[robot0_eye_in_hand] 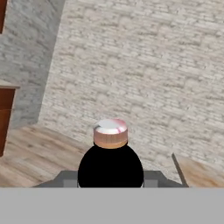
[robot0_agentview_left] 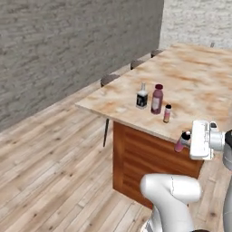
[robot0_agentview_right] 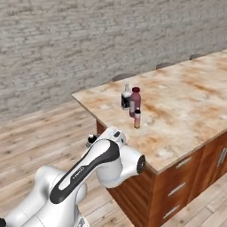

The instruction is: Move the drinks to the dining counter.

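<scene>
Three drinks stand delivered, close together on the long beige, rust-mottled marble dining counter: clear-necked black bottle, tall maroon white-labelled bottle, tiny pink black-capped bottle. Fourth item, second tiny pink black-capped bottle, clamped in the two-finger gripper beside the counter's near edge; placement outstanding.

Glossy white rounded arm segments with dark joints, a black stripe and grey lettering

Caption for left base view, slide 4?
Gripper carries a pink bottle beside the dining counter.
</scene>
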